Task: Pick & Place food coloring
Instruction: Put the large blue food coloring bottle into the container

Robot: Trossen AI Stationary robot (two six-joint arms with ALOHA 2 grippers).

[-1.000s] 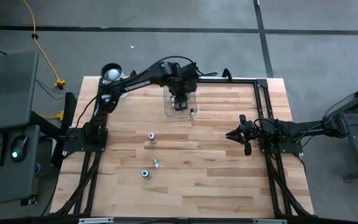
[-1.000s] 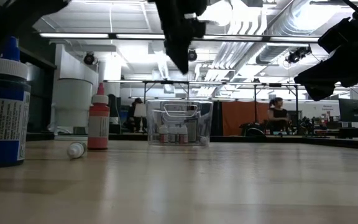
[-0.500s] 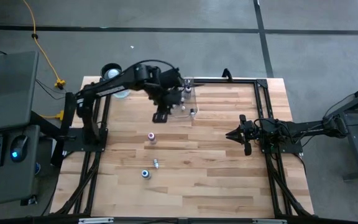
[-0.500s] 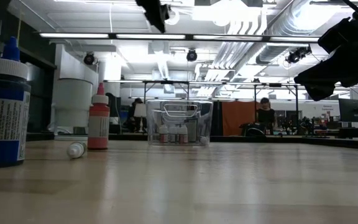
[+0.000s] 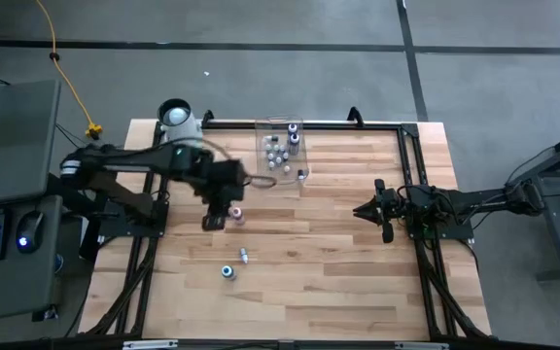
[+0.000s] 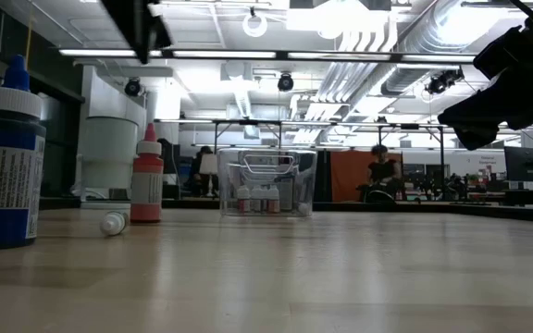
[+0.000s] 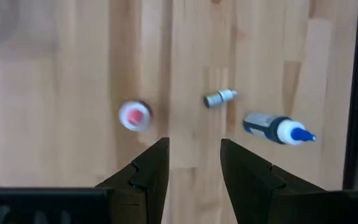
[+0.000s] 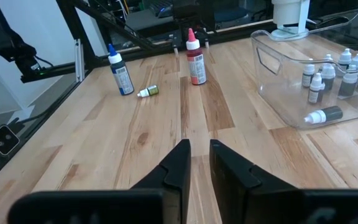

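Three food-coloring bottles stand or lie loose on the tabletop (image 5: 338, 253): a red bottle (image 5: 237, 213) upright, a small grey-and-white bottle (image 5: 244, 257) on its side, and a blue-capped bottle (image 5: 227, 272). No writing on their labels can be read. Further bottles (image 8: 328, 78) sit inside the clear bin (image 5: 282, 153). The left gripper (image 5: 214, 220) hangs above the tabletop, just beside the red bottle, fingers (image 7: 146, 168) parted by a narrow gap and holding nothing. The right gripper (image 5: 363, 210) waits well apart, fingers (image 8: 178, 163) nearly together, empty. A white cylinder (image 5: 176, 116) stands to the left of the bin.
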